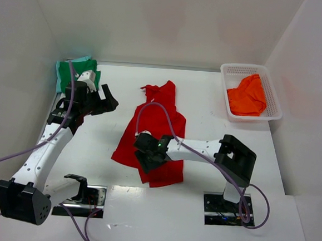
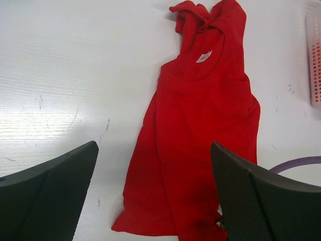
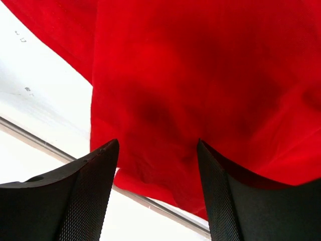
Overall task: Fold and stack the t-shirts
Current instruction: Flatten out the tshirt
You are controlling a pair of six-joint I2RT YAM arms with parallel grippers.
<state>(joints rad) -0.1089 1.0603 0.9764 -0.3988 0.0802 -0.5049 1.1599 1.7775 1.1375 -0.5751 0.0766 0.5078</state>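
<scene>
The red t-shirt (image 1: 156, 128) lies crumpled lengthwise in the middle of the table, collar toward the back. My right gripper (image 1: 150, 153) is open, low over its near hem; in the right wrist view the red cloth (image 3: 200, 75) fills the space between and beyond the spread fingers (image 3: 85, 191). My left gripper (image 1: 104, 100) is open and empty, held above the table left of the shirt, and looks at the whole shirt (image 2: 200, 140). The green t-shirt (image 1: 70, 71) lies folded on a teal one at the back left corner. The orange t-shirt (image 1: 246, 96) lies in the basket.
A white lattice basket (image 1: 274, 101) stands at the back right; its edge shows in the left wrist view (image 2: 315, 60). White walls enclose the table on the left, back and right. Purple cables (image 1: 161, 112) loop over the red shirt and beside both arm bases.
</scene>
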